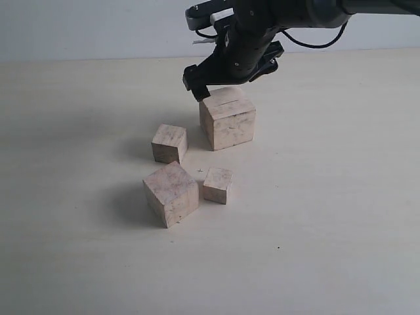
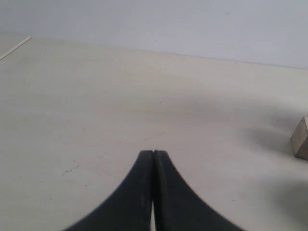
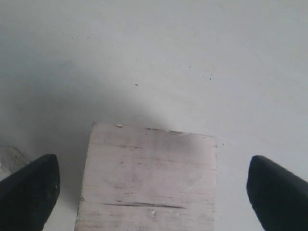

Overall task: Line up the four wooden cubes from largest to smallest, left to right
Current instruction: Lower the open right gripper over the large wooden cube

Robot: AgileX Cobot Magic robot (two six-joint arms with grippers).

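Before me lies a pale cream tabletop (image 1: pixel 341 249), matte, with a few tiny dark specks (dust or nicks, I cannot tell). It runs back to a plain bluish-grey wall (image 1: pixel 79 26). The light is soft, and shadows on the surface fall blurred toward the left in the exterior view.

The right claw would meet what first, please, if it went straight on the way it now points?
Probably the largest cube, with the dark groove: it lies straight ahead of the right claw, between its open fingers, which look set to pass either side. Depth is unclear.
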